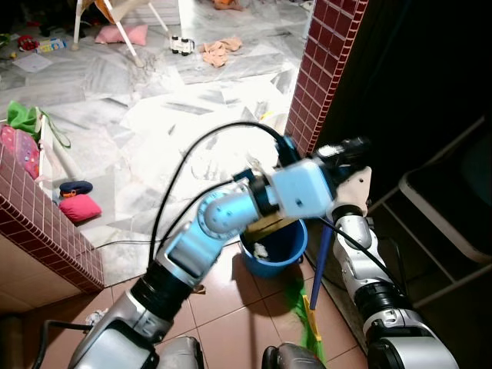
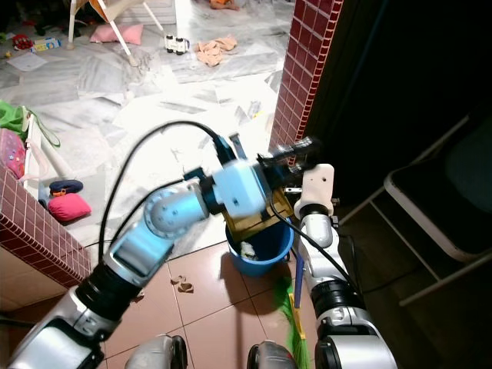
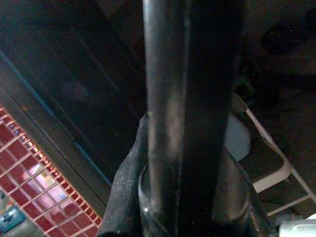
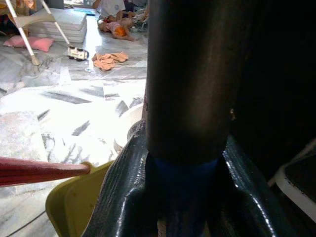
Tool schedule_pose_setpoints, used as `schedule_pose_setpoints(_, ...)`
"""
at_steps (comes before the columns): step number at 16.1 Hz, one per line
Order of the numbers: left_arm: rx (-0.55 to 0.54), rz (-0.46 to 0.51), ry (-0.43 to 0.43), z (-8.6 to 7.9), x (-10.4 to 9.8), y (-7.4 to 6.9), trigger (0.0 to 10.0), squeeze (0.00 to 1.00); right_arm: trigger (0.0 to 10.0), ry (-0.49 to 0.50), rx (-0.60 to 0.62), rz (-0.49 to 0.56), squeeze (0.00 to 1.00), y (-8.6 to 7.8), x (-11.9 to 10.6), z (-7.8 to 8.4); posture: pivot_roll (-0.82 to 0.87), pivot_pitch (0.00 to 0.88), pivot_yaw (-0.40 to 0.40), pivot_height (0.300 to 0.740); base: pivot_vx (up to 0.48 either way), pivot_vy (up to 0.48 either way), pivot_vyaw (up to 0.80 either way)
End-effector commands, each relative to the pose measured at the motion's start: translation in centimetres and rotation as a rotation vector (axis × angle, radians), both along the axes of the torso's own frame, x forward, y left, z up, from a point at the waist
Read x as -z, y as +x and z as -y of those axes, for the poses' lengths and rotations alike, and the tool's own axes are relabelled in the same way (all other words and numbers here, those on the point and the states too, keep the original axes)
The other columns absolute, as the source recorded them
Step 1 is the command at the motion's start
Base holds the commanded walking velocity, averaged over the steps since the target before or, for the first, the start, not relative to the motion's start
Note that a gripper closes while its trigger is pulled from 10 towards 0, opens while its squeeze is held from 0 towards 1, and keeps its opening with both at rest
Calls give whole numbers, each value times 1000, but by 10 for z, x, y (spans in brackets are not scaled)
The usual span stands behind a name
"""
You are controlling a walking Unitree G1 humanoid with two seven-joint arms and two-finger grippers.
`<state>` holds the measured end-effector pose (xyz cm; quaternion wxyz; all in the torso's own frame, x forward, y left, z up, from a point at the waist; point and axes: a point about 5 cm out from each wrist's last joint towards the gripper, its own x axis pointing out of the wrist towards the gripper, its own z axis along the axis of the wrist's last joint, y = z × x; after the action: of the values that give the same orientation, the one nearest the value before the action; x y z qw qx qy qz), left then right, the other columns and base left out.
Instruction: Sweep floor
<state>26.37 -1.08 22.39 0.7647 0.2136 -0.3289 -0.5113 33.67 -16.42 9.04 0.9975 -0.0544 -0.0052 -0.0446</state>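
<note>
Broom [image 1: 317, 286]: blue handle with green bristles [image 1: 306, 321] resting on the terracotta tile floor [image 1: 231, 323], just beside the blue bucket [image 1: 270, 250]. The long axis runs steeply, from the bristles near the robot's feet up to both wrists by the red-tiled pillar [image 1: 327, 61].

Grip state: the right gripper [image 4: 185, 163] is closed around the handle, its black fingers [image 4: 123, 192] wrapping the shaft where the blue section meets a dark upper section. The left gripper [image 3: 190, 163] is likewise clamped on a dark shaft, judged to be the same handle. The left arm crosses the body to reach it, so both grips sit on the robot's right side, with the right arm just right of the handle.

Surroundings: a yellow dustpan [image 4: 74, 202] with a red handle [image 4: 42, 170] rests in or over the bucket, which holds some pale debris. Small scraps [image 2: 183, 285] lie on the tiles to the left. Beyond is a marble floor [image 1: 154, 108] with scattered cloths, a pink cushion [image 1: 79, 207] and toys.

Obstructions: the bucket stands in front of the bristles, slightly left, and would block a forward stroke; the pillar and a white-framed chair [image 1: 446, 207] confine the right side
</note>
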Motion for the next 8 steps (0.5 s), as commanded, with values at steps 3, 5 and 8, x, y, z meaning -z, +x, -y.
schedule_pose_setpoints(3, -38, 27, -11, -6, -10, 5, 10000, 0, 10000, -1, 2, 61, 0, 5, -13, 0, -1, 69, -33, 740, 0, 0, 0)
schedule_pose_setpoints(5, -51, -30, -64, -8, -11, 7, 10000, 0, 10000, 6, 2, 59, 0, 5, -13, 0, 0, 69, -32, 740, 0, 0, 0)
schedule_pose_setpoints(8, -214, -81, -247, -25, -29, 28, 10000, 0, 10000, 9, -1, 50, 0, 7, -12, -3, 4, 65, -30, 740, 0, 0, 0)
